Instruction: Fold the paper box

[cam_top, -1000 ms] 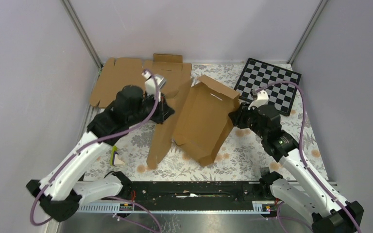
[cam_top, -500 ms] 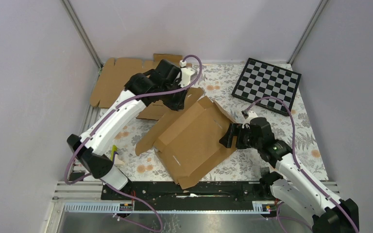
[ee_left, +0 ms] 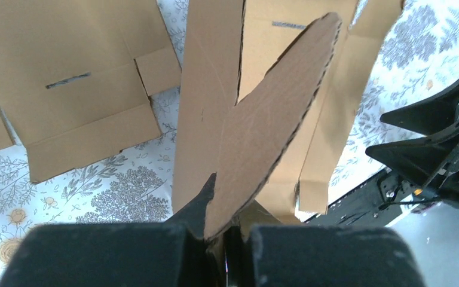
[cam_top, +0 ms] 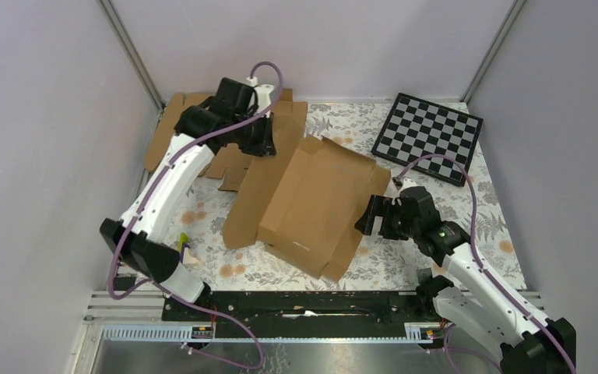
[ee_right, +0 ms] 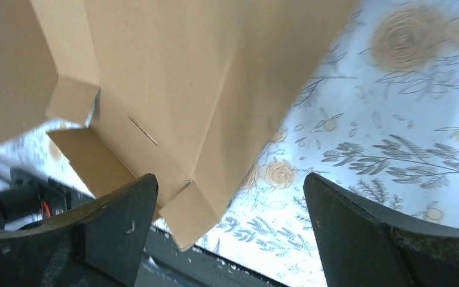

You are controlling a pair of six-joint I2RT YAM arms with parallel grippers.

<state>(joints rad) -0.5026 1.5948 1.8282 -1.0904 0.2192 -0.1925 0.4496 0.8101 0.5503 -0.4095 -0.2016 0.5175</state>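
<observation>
Left gripper (ee_left: pixel 222 232) is clamped on a long side flap (ee_left: pixel 269 119) of the box (cam_top: pixel 319 201), which lies partly formed just left of the checkerboard (cam_top: pixel 428 134), nearer the arms; right gripper (cam_top: pixel 364 218) stands spread wide at the box edge closest to the checkerboard, holding nothing; a spare sheet (cam_top: pixel 173 128) lies farther left. Side walls look mid-fold; next, the pinched flap probably needs swinging over while the right steadies the base.

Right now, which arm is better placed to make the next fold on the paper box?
Left, probably. The left gripper is shut on a flap of the paper box, ready to swing it over. The right gripper is open at the box's right edge, gripping nothing.
</observation>
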